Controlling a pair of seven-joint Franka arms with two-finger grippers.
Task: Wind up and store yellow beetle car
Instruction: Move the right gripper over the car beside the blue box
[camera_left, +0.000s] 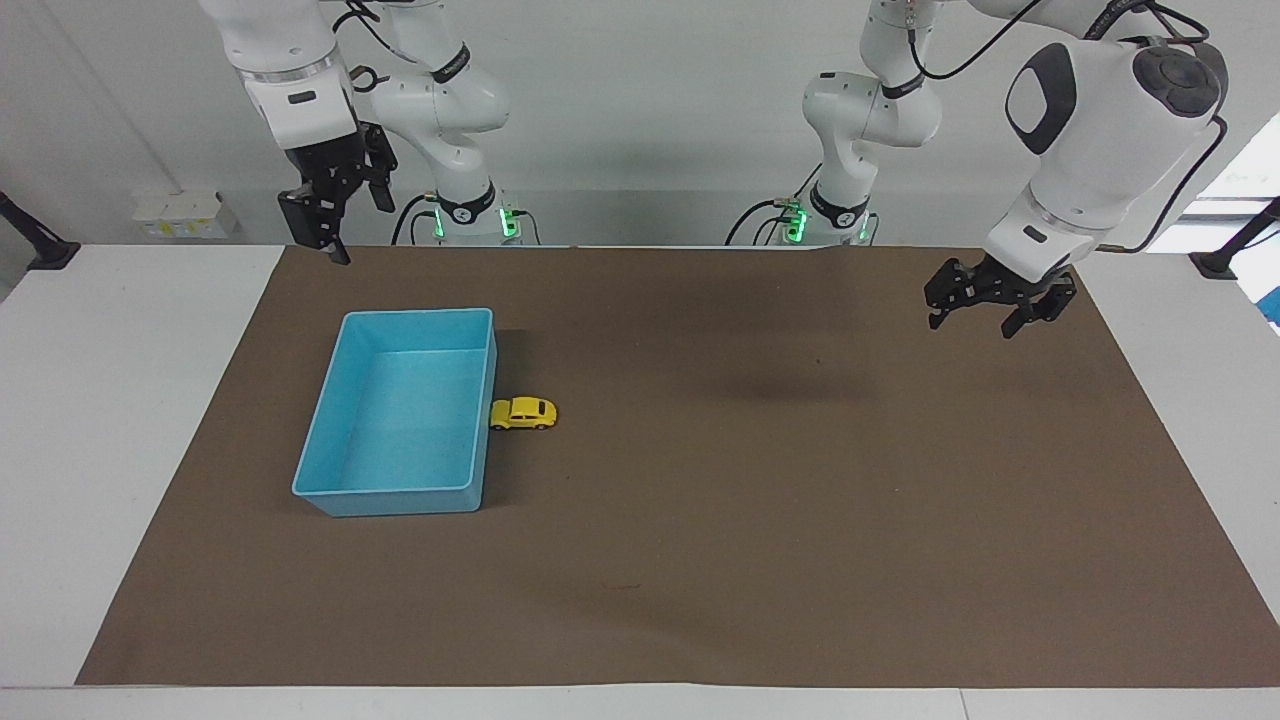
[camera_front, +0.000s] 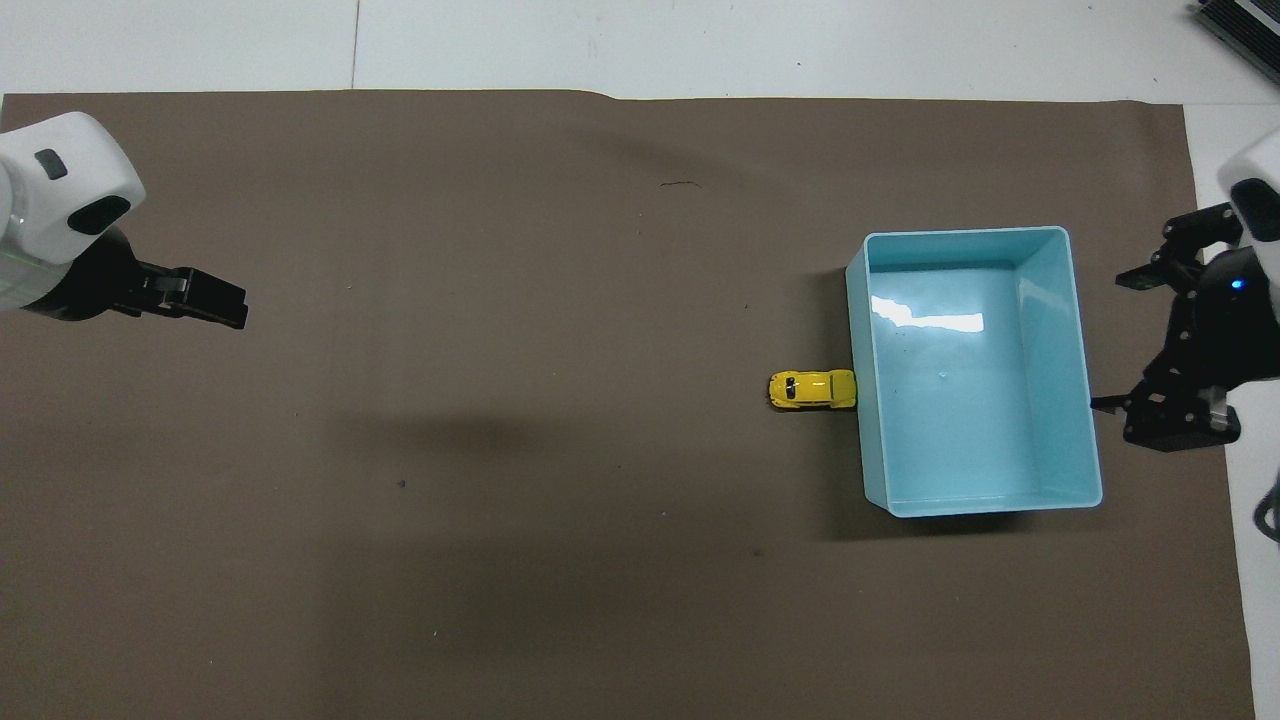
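Note:
The yellow beetle car (camera_left: 523, 413) (camera_front: 812, 389) stands on its wheels on the brown mat, one end touching the outer wall of the blue bin (camera_left: 318, 412) (camera_front: 1084, 340) on the side toward the left arm's end. The bin holds nothing. My right gripper (camera_left: 345, 225) (camera_front: 1120, 340) hangs open in the air over the mat beside the bin, toward the right arm's end, well apart from the car. My left gripper (camera_left: 972, 325) (camera_front: 225, 305) hovers open and empty over the mat at the left arm's end.
The brown mat (camera_left: 700, 560) covers most of the white table (camera_left: 120, 400). A small white box (camera_left: 185, 215) sits by the wall at the right arm's end. A dark object (camera_front: 1240, 20) lies at the table's corner farthest from the robots.

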